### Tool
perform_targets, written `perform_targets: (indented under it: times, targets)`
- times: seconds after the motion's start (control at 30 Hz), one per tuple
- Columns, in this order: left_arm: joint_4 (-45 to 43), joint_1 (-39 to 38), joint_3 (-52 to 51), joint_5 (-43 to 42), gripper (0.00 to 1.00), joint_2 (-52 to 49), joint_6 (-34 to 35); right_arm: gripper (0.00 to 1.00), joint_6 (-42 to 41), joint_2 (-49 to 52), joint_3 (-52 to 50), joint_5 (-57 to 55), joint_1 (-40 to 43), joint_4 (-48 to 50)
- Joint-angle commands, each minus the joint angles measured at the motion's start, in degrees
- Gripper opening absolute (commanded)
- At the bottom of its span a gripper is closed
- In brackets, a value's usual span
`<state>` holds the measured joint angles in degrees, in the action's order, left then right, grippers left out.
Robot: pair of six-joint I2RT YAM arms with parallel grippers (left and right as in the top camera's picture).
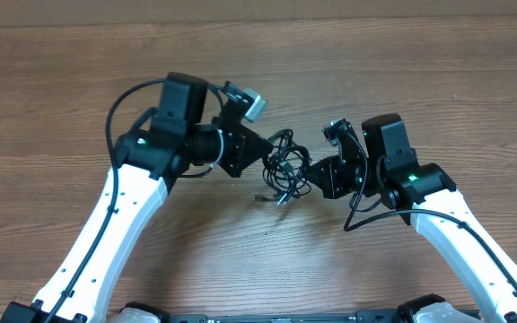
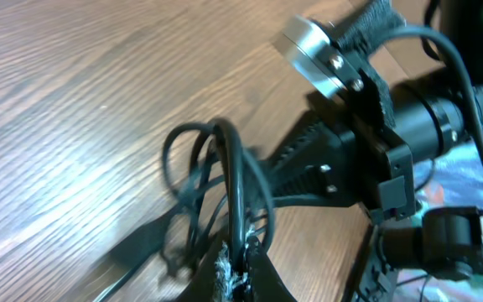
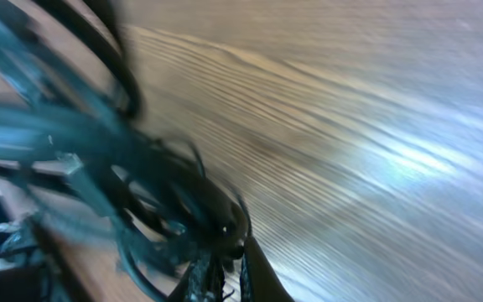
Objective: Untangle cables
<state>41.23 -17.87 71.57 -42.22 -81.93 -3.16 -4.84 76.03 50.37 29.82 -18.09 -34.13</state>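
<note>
- risk: both claws bite one knot of cables [image 1: 284, 163] from opposite sides. a straight pull apart could cinch the loops tighter instead of freeing them.
- risk: the silvery plug [image 1: 279, 199] at 6 o'clock of the bundle could snag in a loop as the cords slide.
- risk: the right wrist view is blurred, so i can't tell how many strands i hold. several at once would drag the whole tangle.
- left claw [image 1: 266, 154]: jaws together, clamped on a cord at the bundle's 10 o'clock. loops rise from the tips.
- right claw [image 1: 307, 176]: jaws together at 4 o'clock. cords bunch at the tips and look pinched.
- cables: one small tangle mid-table [image 1: 420, 72], between the claws.
</note>
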Motion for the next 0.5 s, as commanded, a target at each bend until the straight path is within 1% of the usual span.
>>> perform_targets:
  times: [0.0, 0.13, 0.23, 0.3, 0.37, 0.47]
  targets:
    - [0.2, 3.5, 1.3, 2.4, 0.04, -0.1, 0.2, 0.04, -4.3, -0.1, 0.4, -14.9, 0.2, -3.2]
    - [2.6, 5.3, 1.3, 10.0, 0.04, -0.1, 1.3, 0.04, -9.0, -0.1, 0.4, -22.8, 0.2, -5.2]
    - [4.7, 6.0, 1.3, 16.3, 0.04, -0.1, 3.7, 0.04, -8.9, -0.1, 0.4, -22.6, 0.2, -5.2]
    - [5.6, 6.0, 1.3, 18.4, 0.04, -0.1, 5.1, 0.04, -8.3, -0.1, 0.4, -20.5, 0.2, -5.2]
    - [6.0, 5.9, 1.3, 16.9, 0.04, -0.1, 5.0, 0.04, -5.8, -0.1, 0.4, -16.2, 0.1, -5.1]
    - [6.0, 5.7, 1.3, 10.6, 0.04, -0.1, 3.9, 0.04, -3.4, -0.1, 0.4, -11.0, 0.1, -4.9]
